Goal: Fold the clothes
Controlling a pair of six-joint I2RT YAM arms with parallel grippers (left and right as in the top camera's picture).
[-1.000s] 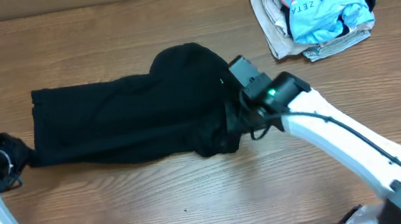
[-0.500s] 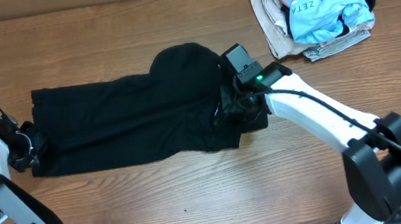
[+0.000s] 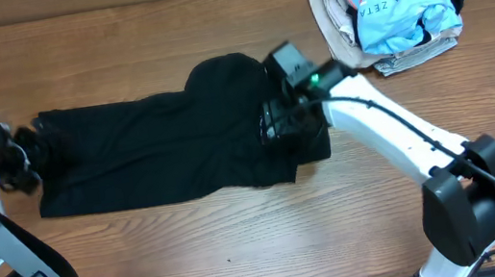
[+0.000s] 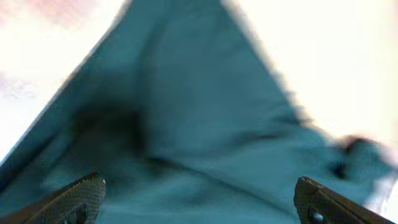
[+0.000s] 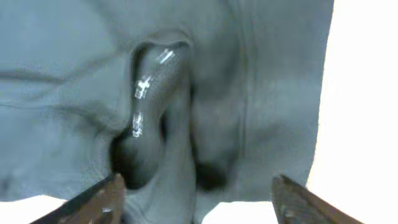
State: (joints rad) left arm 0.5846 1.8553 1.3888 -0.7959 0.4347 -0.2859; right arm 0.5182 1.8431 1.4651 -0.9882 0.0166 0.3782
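The wooden tabletop carries the black shirt, lying in a long band. At its left end my left fingers stand spread, cloth just ahead. Over its right end my right fingers are spread too, gripping nothing.

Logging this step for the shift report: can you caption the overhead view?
Black shirt stretched in a long band on the table, left gripper and right gripper at its ends, jaws open.
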